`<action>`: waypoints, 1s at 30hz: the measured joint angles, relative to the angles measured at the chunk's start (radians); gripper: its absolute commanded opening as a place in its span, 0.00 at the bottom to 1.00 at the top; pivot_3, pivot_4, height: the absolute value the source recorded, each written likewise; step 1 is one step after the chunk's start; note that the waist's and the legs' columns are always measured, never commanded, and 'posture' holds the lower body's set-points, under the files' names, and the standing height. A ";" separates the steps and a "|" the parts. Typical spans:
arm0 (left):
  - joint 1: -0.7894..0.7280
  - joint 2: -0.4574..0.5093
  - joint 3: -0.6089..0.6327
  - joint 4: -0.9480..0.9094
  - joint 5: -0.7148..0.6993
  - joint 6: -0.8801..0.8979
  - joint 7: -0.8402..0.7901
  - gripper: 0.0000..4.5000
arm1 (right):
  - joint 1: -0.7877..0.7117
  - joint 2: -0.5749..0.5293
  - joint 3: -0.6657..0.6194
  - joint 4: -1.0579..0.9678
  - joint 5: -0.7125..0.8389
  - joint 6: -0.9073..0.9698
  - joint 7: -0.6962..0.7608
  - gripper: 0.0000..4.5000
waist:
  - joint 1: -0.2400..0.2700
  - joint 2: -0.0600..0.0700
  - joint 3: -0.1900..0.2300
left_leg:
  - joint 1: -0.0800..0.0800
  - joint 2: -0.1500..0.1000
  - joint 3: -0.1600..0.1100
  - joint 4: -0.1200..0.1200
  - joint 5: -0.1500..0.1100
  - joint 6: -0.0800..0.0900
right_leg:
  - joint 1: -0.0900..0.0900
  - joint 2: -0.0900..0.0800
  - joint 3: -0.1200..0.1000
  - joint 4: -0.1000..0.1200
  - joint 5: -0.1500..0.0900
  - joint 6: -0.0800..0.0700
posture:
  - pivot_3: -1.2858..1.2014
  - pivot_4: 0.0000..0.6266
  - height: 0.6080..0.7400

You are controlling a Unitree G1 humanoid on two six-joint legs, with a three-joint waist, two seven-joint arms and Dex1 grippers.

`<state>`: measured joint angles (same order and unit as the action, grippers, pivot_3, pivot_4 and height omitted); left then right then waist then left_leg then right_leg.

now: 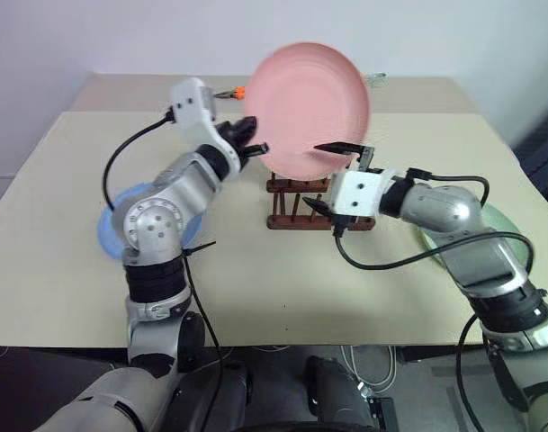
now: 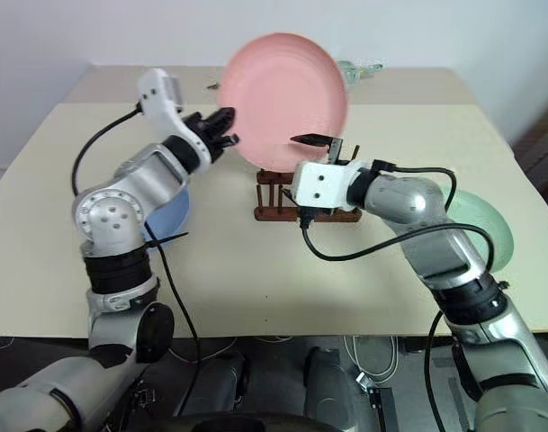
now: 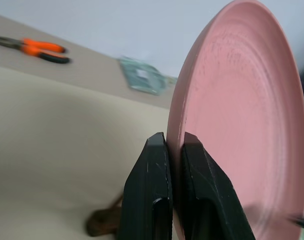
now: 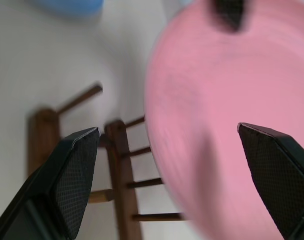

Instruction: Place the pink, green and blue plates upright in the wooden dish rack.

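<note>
Left pincer (image 3: 174, 150) clamps the pink plate (image 1: 309, 108) upright above the rack (image 1: 296, 202) — right pincer (image 4: 174, 165) spread wide.

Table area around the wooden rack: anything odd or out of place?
Nothing damaged or spilled. Two stray items lie at the far edge: orange-handled pliers and a small clear packet. The round salmon-pink plate is upright above the dark brown wooden dish rack.
</note>
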<state>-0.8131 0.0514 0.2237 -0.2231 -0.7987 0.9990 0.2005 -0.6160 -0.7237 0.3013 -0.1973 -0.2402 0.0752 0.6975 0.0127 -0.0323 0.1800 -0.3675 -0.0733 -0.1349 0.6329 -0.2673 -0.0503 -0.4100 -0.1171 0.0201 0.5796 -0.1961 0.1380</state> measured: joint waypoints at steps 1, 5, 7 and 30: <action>-0.003 0.000 -0.002 -0.007 0.000 0.003 0.001 0.00 | 0.000 0.001 0.004 0.021 -0.021 -0.016 -0.008 0.74 | -0.001 0.000 0.000 | 0.000 0.000 0.000 0.000 0.000 0.000 | 0.000 0.000 0.000 0.000 0.000 0.000 | 0.52 0.24 1.00; -0.001 0.000 -0.011 -0.016 0.001 0.026 0.004 0.00 | 0.000 0.014 0.003 0.037 -0.067 -0.046 -0.029 0.27 | -0.003 0.000 0.000 | 0.000 0.000 0.000 0.000 0.000 0.000 | -0.001 0.000 0.000 0.001 0.000 0.000 | 0.52 0.24 1.00; 0.004 0.000 -0.004 -0.016 0.002 0.026 0.008 0.08 | 0.000 0.016 0.003 0.036 -0.083 -0.056 -0.031 0.05 | -0.004 0.000 0.000 | 0.000 0.000 0.000 0.000 0.000 0.000 | -0.001 0.000 0.000 0.000 0.000 0.000 | 0.52 0.24 1.00; 0.476 0.536 -0.257 -0.105 0.232 -0.381 -0.779 0.66 | -0.012 0.278 -0.849 -0.177 1.232 0.873 -0.330 0.00 | -0.004 0.005 0.001 | -0.003 0.002 -0.001 -0.002 -0.002 0.005 | -0.004 0.001 0.000 0.000 -0.001 -0.007 | 0.52 0.24 1.00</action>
<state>-0.3370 0.5872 -0.0334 -0.3281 -0.5670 0.6180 -0.5788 -0.6280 -0.4458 -0.5479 -0.3747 0.9916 0.9479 0.3670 0.0084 -0.0270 0.1808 -0.3702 -0.0713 -0.1358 0.6307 -0.2697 -0.0455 -0.4143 -0.1159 0.0205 0.5800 -0.1968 0.1311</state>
